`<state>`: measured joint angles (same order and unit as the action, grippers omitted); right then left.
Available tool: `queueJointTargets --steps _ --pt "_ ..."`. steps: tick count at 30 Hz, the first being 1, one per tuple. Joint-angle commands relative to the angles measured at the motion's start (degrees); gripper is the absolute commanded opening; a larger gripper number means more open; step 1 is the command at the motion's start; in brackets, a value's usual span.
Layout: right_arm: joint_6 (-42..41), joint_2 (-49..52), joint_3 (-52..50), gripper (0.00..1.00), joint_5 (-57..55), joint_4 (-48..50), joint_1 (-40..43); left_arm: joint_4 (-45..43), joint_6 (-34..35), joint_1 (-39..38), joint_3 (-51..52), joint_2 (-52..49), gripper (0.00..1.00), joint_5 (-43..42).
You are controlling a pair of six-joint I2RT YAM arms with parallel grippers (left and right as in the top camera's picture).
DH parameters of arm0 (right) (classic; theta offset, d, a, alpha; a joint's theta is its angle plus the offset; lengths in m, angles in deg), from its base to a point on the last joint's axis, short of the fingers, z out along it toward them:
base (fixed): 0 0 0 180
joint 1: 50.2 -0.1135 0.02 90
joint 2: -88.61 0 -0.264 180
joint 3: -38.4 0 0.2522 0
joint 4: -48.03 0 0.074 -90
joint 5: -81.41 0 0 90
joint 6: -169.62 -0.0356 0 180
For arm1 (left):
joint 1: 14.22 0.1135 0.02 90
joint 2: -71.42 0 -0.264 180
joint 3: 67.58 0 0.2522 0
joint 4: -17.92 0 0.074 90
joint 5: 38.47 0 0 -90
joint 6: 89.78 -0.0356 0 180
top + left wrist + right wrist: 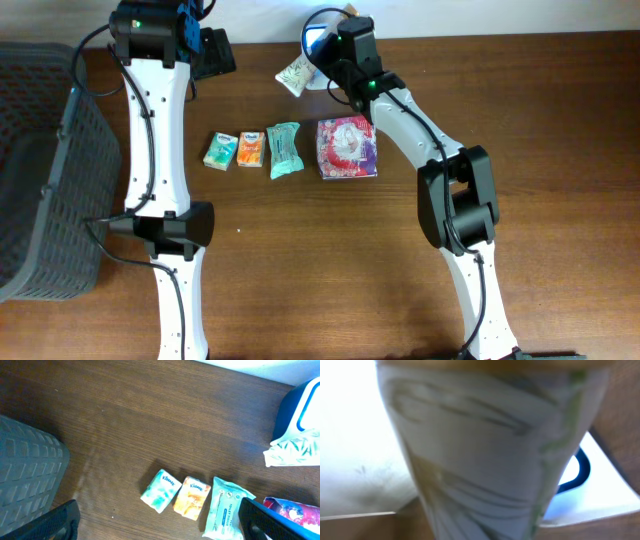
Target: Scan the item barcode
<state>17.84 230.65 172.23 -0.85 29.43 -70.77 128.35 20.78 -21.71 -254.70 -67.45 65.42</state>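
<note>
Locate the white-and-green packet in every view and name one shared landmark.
Overhead: packet at top centre.
Left wrist: packet at the right edge, mid-height.
Right wrist: packet fills the middle, blurred.
Landmark: the blue device right beside it, at upper right in the left wrist view, and apparently the pale patch at lower right in the right wrist view.

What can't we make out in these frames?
Barcode on the white-and-green patterned packet: right wrist view too close and blurred; too small overhead.
Right gripper contact on it: the packet fills the right wrist view; the wrist housing covers it overhead.
Blue-and-white device: cut by the left wrist view's right edge; right arm overlaps it overhead.
Pink printed packet: left wrist view, behind a dark finger, cut off.
</note>
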Motion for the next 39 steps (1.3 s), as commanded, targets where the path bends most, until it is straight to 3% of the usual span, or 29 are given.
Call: queueJointTargets --steps 1,2,6,11,15,18,25,29,31,33,35,39 --pt "-21.3 -2.0 1.4 0.04 2.6 1.3 -1.1 0.1 -0.3 0.0 -0.1 0.2 0.99 0.0" --pt "-25.2 -2.0 1.4 0.04 4.5 3.5 -1.5 0.1 -0.3 0.0 -0.1 0.2 0.99 0.0" --pt "-26.3 -2.1 1.4 0.04 5.6 12.2 -4.2 0.0 -0.3 0.0 -0.1 0.2 0.99 0.0" --pt "-29.6 -2.0 1.4 0.04 -5.0 4.5 -4.3 0.1 -0.3 0.0 -0.1 0.2 0.99 0.0" --pt "-30.9 -2.0 1.4 0.04 4.1 -0.8 -2.9 0.1 -0.3 0.0 -0.1 0.2 0.99 0.0" --pt "-30.0 -2.0 1.4 0.04 10.3 -2.7 -2.1 0.1 -0.3 0.0 -0.1 0.2 0.99 0.0" --pt "-17.6 -2.3 3.0 0.04 9.1 -1.8 0.4 0.1 -0.3 0.0 -0.1 0.2 0.99 0.0" --pt "-13.4 -7.6 5.4 0.04 11.5 -4.1 10.8 0.1 -0.3 0.0 -0.1 0.2 0.99 0.0" --pt "-12.5 -10.6 5.4 0.04 13.2 -13.4 18.7 0.1 -0.3 0.0 -0.1 0.2 0.99 0.0" --pt "-0.8 -11.5 5.4 0.04 15.7 -20.5 25.7 0.0 -0.3 0.0 -0.1 0.2 0.99 0.0" --pt "8.9 -11.5 5.4 0.04 15.3 -34.3 34.5 0.1 -0.3 0.0 -0.1 0.2 0.99 0.0" --pt "18.4 -11.5 5.4 0.04 10.5 -49.8 49.8 0.1 -0.3 0.0 -0.1 0.2 0.99 0.0"
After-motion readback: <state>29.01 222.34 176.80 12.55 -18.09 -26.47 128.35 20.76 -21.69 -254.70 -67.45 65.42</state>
